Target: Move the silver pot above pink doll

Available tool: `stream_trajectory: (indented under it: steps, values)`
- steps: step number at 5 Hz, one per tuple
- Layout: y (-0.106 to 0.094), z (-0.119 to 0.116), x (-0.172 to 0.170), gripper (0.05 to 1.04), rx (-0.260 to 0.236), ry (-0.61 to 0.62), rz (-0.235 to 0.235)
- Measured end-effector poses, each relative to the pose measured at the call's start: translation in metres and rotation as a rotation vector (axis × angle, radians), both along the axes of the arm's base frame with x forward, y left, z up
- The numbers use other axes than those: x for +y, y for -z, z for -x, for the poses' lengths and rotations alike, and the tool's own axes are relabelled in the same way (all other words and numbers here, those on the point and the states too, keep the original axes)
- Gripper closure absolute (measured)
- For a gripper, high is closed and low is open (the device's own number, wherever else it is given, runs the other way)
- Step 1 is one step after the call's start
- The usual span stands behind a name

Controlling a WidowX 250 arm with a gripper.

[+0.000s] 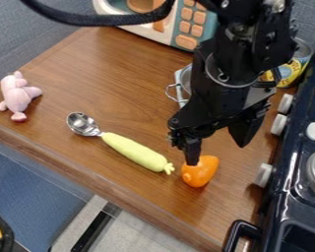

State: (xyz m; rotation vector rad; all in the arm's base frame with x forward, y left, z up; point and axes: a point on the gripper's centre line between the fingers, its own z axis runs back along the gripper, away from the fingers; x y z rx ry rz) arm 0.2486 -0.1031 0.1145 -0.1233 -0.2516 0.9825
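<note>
Silver pot [186,78]: on the counter [114,64], one o'clock from centre, partly hidden behind the black arm [236,54]. Pink doll [17,97] lies between nine and ten o'clock, near the counter's edge.

Tool [216,146] at four o'clock, spread wide, pinching nothing. One fingertip is right by the orange toy [201,172], so it likely wants lifting clear first.

Handling, by judgement: pot looks like thin metal, so light, stiff, hard to crush. Smooth wall probably slippery; a shallow bite could let it pivot or slide off. Best hold: straddle the rim, one finger inside, one outside, well down the wall. Wire handle [172,92] sticks out toward eight o'clock; slim enough to pinch, but gripped alone it may let the pot tip. Full shape and any contents: can't tell.

Set down gently at the doll's twelve o'clock; the doll looks soft and easily nudged.
</note>
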Motion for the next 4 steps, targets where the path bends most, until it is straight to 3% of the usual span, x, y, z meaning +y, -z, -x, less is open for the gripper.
stream_trajectory:
  steps: [1, 4]
  values:
    - [0.005, 0.001, 0.000, 0.083, 0.015, -0.003, -0.006]
    - [0.000, -0.064, 0.029, 0.083, -0.101, -0.196, 0.123]
